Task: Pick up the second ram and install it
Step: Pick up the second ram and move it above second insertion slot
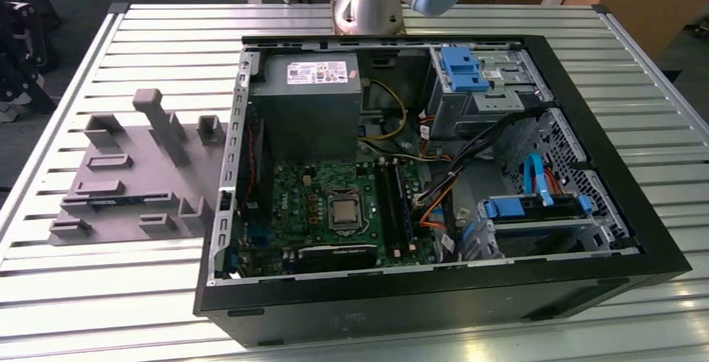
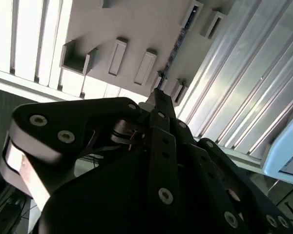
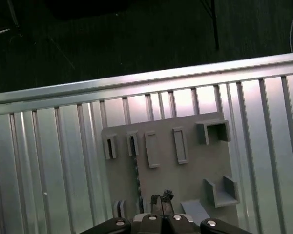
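1. The second ram (image 3: 136,173) stands on edge in a slot of the grey fixture (image 3: 190,178), a thin strip in both wrist views (image 2: 177,41).
2. The gripper (image 3: 161,197) hangs over that fixture with its fingers drawn together and nothing between them (the tips (image 2: 158,93) sit near the ram, not on it).
3. In the exterior view the fixture (image 1: 166,142) lies on the slatted table (image 1: 111,295), at the exterior view's left of the open computer case (image 1: 443,295). The ram (image 1: 111,202) shows there as a bluish strip.
4. The motherboard (image 1: 321,183) lies exposed inside the case.
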Tool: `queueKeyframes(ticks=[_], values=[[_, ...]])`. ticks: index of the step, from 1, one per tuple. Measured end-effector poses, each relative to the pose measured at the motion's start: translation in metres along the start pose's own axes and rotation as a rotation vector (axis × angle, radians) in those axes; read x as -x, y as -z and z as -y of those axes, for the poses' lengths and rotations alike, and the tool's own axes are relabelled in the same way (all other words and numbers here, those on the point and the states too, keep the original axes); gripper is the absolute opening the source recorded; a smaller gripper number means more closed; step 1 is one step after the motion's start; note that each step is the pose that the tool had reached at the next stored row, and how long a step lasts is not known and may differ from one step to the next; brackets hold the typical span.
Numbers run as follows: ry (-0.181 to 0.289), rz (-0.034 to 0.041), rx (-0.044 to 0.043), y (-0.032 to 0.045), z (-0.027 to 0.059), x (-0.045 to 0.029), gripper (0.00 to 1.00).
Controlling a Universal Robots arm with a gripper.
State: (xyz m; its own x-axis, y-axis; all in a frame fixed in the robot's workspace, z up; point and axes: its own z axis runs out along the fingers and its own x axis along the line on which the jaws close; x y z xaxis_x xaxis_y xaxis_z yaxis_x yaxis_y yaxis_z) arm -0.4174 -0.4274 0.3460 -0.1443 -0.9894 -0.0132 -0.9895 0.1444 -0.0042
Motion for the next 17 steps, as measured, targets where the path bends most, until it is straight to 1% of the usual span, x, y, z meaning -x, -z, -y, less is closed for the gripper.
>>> queueKeyframes(ticks=[2,8,9,10,13,14,15,16,17], values=[[0.013,0.0001,0.0001,-0.0002,0.0000,-0.0001,0.11],[0.013,0.0001,0.0001,-0.0002,-0.0001,-0.0001,0.11],[0.013,0.0001,0.0002,-0.0002,0.0000,-0.0001,0.17],[0.014,0.0002,0.0001,-0.0002,0.0000,-0.0001,0.17],[0.014,0.0001,0.0001,-0.0002,0.0000,-0.0001,0.35],[0.014,0.0001,0.0002,-0.0004,0.0000,-0.0001,0.35],[0.014,0.0003,0.0005,-0.0009,0.0000,-0.0001,0.41],[0.014,0.0000,0.0023,-0.0016,-0.0001,0.0000,0.41],[0.013,-0.0004,0.0047,-0.0027,-0.0001,-0.0001,0.47]])
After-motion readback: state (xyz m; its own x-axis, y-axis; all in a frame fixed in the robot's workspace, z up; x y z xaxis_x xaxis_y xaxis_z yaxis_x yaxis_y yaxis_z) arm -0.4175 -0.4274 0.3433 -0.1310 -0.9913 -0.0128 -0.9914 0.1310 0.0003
